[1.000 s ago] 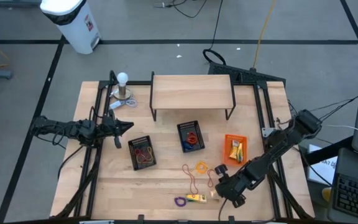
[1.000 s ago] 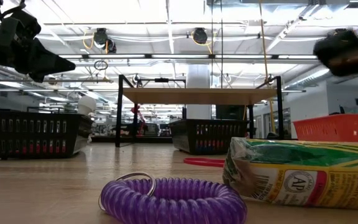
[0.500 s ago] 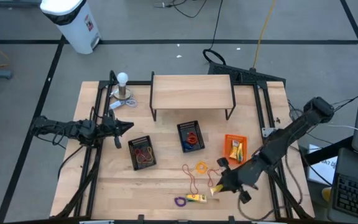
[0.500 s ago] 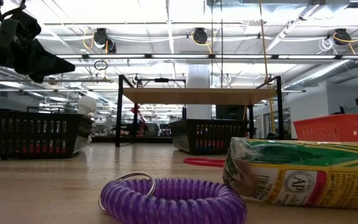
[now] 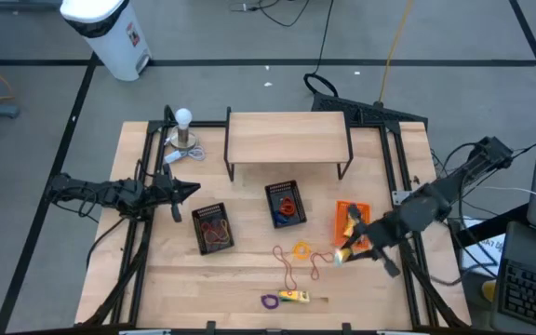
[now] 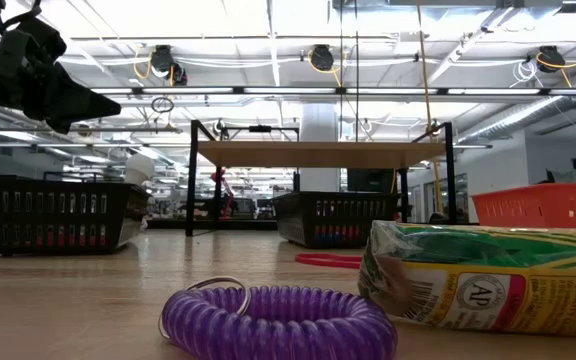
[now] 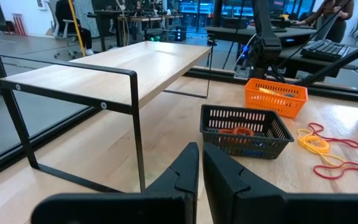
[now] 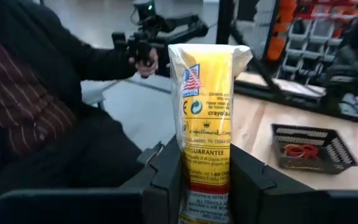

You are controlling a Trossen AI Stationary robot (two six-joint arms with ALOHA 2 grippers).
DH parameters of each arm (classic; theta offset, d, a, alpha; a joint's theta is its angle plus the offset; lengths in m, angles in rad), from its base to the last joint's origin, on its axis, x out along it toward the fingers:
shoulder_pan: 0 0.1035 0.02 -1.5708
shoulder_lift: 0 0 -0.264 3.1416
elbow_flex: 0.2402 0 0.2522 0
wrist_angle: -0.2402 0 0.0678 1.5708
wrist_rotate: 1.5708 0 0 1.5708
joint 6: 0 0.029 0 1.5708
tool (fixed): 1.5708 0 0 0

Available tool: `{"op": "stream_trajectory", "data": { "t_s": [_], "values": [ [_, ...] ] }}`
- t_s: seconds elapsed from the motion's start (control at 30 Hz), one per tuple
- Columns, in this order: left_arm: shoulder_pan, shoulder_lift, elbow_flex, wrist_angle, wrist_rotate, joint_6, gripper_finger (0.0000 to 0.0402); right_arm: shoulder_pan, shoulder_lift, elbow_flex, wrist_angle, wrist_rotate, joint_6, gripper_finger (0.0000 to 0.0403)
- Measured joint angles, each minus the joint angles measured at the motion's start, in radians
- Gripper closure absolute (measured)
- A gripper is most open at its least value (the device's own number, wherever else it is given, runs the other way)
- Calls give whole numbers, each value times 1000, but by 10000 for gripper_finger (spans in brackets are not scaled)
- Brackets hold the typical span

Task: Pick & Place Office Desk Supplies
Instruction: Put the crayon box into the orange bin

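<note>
Both my grippers are out over the wooden table (image 5: 249, 270). My right gripper (image 8: 205, 163) hangs above the table's right side, next to the orange basket (image 5: 352, 223), with its fingers (image 8: 165, 167) clamped on an upright yellow crayon packet (image 8: 205, 106). My left gripper (image 7: 200, 163) waits at the left side, fingers pressed together and holding nothing. Working down in size: a wooden shelf on black legs (image 5: 288, 140) stands at the back. One black basket (image 5: 213, 228) holds red and orange loops, and a second black basket (image 5: 286, 204) holds a red loop. Loose on the boards lie a second yellow crayon packet (image 6: 488, 275) near the front edge, a purple coil loop (image 6: 278, 320) just beside it, then thin red and yellow elastic loops (image 5: 298, 256) between those and the baskets.
</note>
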Motion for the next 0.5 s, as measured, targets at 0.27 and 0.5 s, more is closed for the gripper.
{"op": "stream_trajectory", "data": {
  "t_s": [0.27,0.5],
  "values": [
    [0,0,0,0,0,2,380,-46,-210,-102,62,2,-28,316],
    [0,0,0,0,0,1,380,-92,-387,-202,82,37,-30,318]
  ]
}}
